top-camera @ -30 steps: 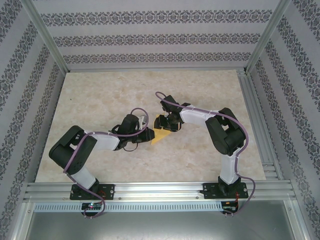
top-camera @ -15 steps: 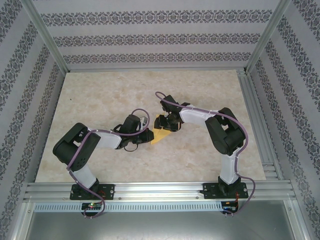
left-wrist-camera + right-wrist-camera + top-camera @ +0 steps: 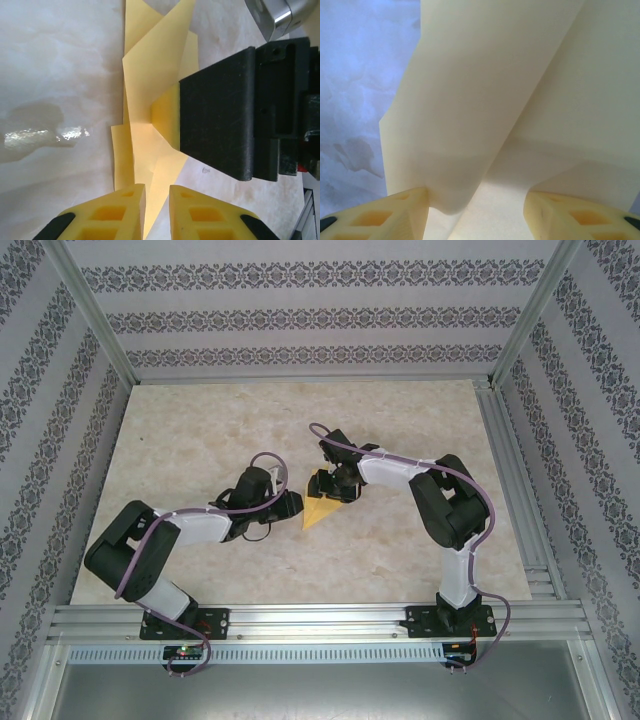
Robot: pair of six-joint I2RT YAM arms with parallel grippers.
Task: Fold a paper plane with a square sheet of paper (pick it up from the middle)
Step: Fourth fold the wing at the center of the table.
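Top external: the left arm (image 3: 170, 540) lies low, its forearm reaching toward the table (image 3: 200, 430) centre. The left gripper (image 3: 290, 506) sits just beside the near tip of the folded yellow sheet of paper (image 3: 318, 512), a pointed wedge lying mid-table. The right arm (image 3: 450, 505) is bent at a raised elbow, with the right gripper (image 3: 335, 485) over the sheet's far end.

Left wrist: the left gripper (image 3: 157, 192) has its fingers slightly apart, with the sheet's (image 3: 150, 65) tip beyond the narrow gap. A black finger (image 3: 220, 105) of the right gripper stands against a raised fold.

Right wrist: the right gripper (image 3: 477, 200) is spread wide and a lifted flap of the sheet (image 3: 470, 100) lies between its fingers.
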